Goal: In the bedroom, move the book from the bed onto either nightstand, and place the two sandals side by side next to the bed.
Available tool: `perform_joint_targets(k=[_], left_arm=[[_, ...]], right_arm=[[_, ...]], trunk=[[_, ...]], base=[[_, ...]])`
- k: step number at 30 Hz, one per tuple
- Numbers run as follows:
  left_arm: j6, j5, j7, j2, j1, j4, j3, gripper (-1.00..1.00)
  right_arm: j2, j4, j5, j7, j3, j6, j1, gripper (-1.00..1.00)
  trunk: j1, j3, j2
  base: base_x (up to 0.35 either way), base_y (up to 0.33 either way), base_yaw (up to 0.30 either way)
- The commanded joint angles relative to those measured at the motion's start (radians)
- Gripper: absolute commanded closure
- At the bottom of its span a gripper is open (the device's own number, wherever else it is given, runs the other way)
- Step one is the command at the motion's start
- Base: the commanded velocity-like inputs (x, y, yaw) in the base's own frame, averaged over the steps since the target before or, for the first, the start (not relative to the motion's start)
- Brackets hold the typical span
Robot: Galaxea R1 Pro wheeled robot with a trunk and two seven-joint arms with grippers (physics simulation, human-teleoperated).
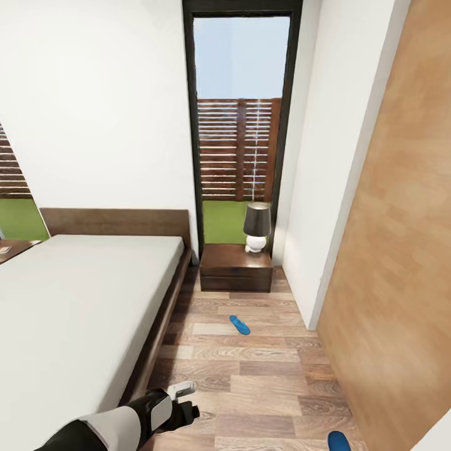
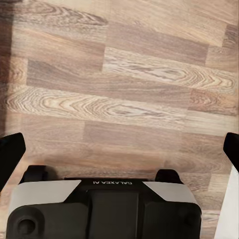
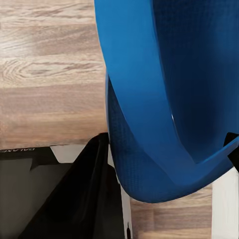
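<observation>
Sandal [image 3: 169, 99] pinched in right gripper [image 3: 169, 184], cropped at head-view edge; left gripper [image 2: 119, 149] spread wide, empty.

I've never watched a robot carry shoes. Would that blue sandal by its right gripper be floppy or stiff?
Probably floppy: in the right wrist view the sandal looks thin and its strap arches in a soft curve. It is likely light too, being flat. The other sandal lies flat on the floor, so it should slide rather than roll.
</observation>
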Motion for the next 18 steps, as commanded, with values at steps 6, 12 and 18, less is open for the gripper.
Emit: perform_joint_targets(k=[6,12,18], left_arm=[[0.002,0.011,0.001,-0.001,-0.001,0.002,-0.008,-1.0],[0.002,0.011,0.001,-0.001,-0.001,0.002,-0.008,-1.0],[0.002,0.011,0.001,-0.002,-0.001,0.002,-0.008,-1.0]], right_arm=[[0.0,0.003,-0.012,0.009,0.008,-0.002,-0.001,1.0],[0.0,0.003,-0.012,0.009,0.008,-0.002,-0.001,1.0],[0.0,0.003,-0.012,0.009,0.008,-0.002,-0.001,1.0]], trunk=[[0.001,-0.002,-0.002],[0.001,-0.002,-0.002],[0.001,-0.002,-0.002]], base=[[0.34,0.0,0.0],[0.34,0.0,0.0],[0.34,0.0,0.0]])
